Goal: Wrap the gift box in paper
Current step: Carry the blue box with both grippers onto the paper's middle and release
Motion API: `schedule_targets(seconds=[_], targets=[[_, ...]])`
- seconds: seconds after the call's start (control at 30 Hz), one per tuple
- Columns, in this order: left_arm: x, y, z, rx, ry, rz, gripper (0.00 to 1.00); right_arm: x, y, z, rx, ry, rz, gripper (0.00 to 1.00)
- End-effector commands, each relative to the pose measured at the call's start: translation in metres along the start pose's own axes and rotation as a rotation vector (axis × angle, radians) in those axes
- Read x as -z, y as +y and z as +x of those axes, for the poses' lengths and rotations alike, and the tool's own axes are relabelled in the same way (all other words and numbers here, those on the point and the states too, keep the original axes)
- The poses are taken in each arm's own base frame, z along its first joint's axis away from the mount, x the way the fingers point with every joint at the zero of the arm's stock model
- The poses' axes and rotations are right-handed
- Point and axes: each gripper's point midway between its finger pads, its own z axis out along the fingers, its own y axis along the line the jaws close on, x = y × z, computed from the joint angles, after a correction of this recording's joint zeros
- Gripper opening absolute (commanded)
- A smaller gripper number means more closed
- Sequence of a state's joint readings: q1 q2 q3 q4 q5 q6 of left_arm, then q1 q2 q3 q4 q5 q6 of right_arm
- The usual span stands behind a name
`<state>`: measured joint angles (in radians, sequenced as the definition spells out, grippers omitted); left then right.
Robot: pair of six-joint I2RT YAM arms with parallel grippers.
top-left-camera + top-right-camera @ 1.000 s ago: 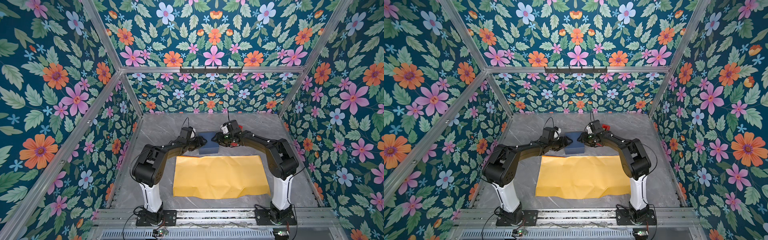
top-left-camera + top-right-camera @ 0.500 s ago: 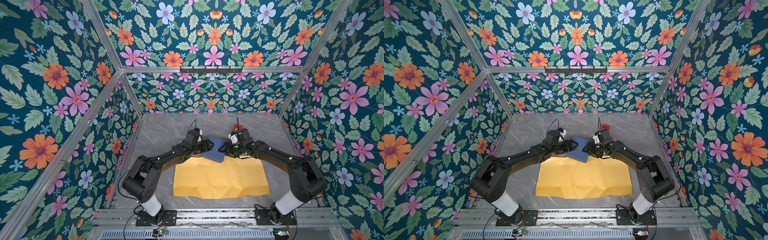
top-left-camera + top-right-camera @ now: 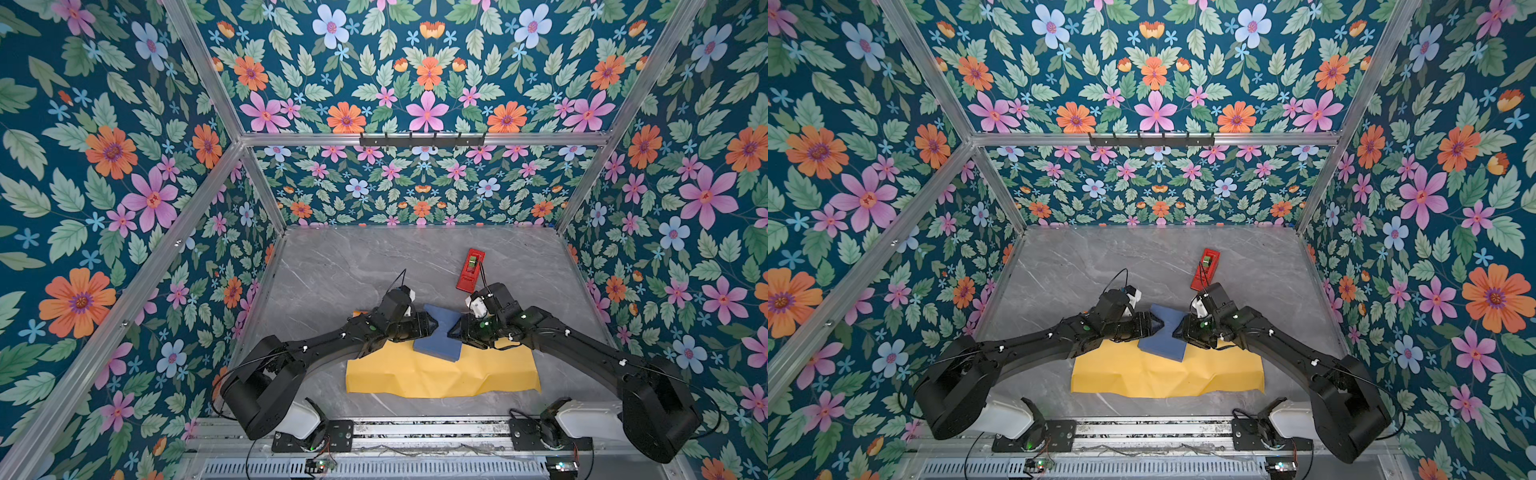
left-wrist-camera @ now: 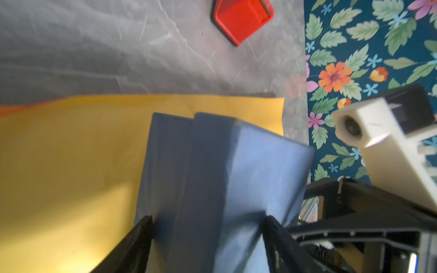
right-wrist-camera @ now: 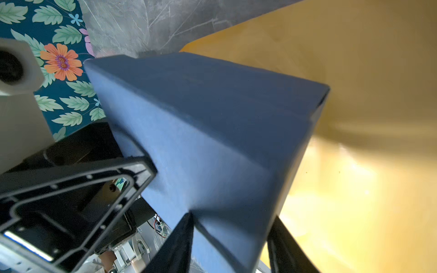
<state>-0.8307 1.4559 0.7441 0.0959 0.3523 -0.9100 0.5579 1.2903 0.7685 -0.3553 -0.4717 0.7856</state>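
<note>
1. A grey, marble-patterned table (image 3: 353, 266) sits inside a booth whose walls (image 3: 124, 166) carry dark teal wallpaper printed with orange, pink and pale blue flowers and green leaves. Bare aluminium rails frame the booth.
2. Two black robot arms reach in from the near edge and meet near the middle of the table.
3. One gift box (image 3: 436, 336) hangs between them. It is low, squarish, matte navy cardboard with plain faces, and the edge of its lid shows along one side.
4. The left gripper (image 3: 430, 324) is clamped on the box. In the left wrist view its black fingers (image 4: 142, 236) press on opposite faces.
5. The right gripper (image 3: 455, 330) clasps the opposite side the same way, with fingers (image 5: 182, 236) on either side of a corner.
6. The box is tilted and sits over the far edge of the paper (image 3: 436, 374). It cannot be told whether its lower edge touches the sheet.
7. There is one sheet of paper, a large rectangle lying flat with its dull yellow-orange face up, creased and wavy along its near edge.
8. One narrow red plastic tape dispenser (image 3: 470, 270) lies on the bare table beyond the right gripper, apart from the box.
</note>
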Motion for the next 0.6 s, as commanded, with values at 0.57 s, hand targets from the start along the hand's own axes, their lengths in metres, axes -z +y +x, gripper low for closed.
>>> schedule_targets(seconds=[0.57], targets=[[-0.006,0.003,0.035,-0.060,0.145,0.013,0.77,-0.010,0.000,0.001,0.043,0.003,-0.032,0.51]])
